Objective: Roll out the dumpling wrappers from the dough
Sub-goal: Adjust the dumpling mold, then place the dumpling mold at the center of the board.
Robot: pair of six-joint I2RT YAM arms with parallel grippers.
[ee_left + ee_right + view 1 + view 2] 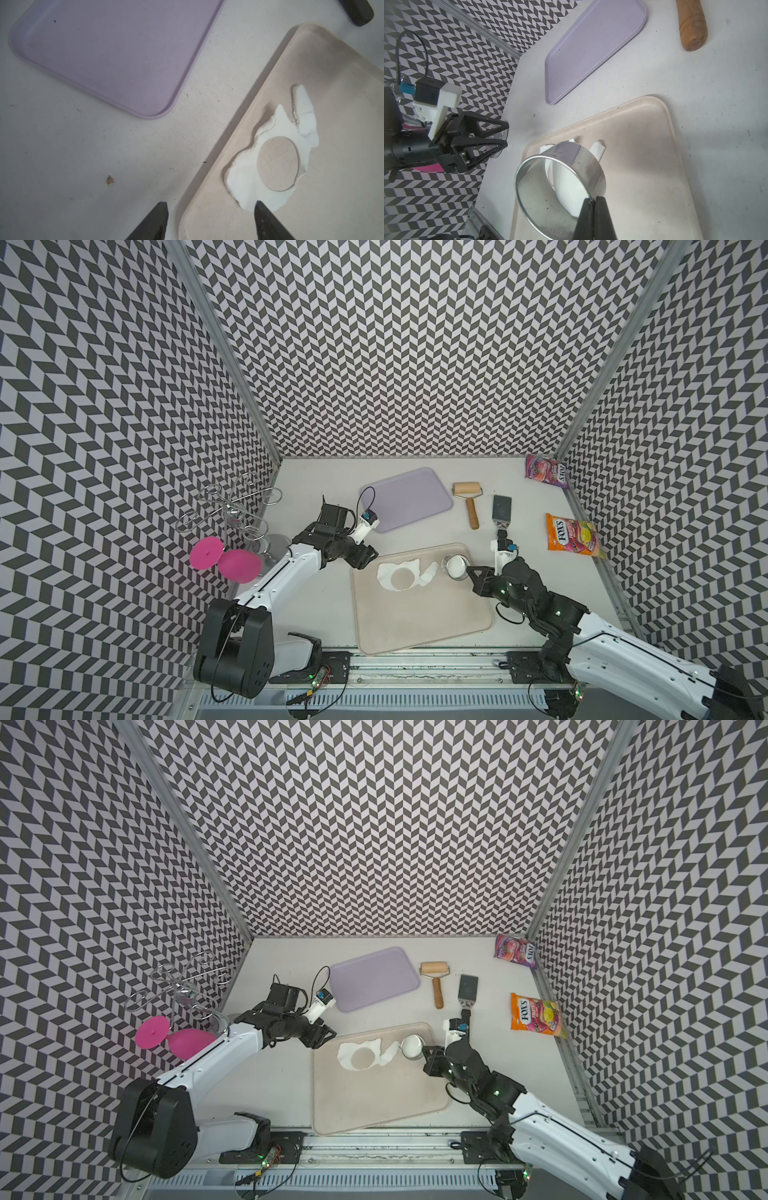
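The dough (384,572) (345,1052) (245,176) is a thin ragged white sheet with a round hole, lying on the far half of the beige tray (415,622) (342,104). To its right, my right gripper (469,570) (424,1051) (593,199) is shut on the wall of a metal ring cutter (461,576) (560,158). A round white dumpling wrapper (456,564) (569,182) sits inside the ring. My left gripper (368,561) (325,1040) (211,204) hangs open over the tray's far left corner, beside the dough, holding nothing.
A purple tray (405,497) (114,58) lies behind the beige one. A wooden roller (469,499) and a dark scraper (501,510) lie to its right. Two candy bags (575,541) (546,470) lie by the right wall. A wire rack (232,510) and pink discs (224,558) stand at the left.
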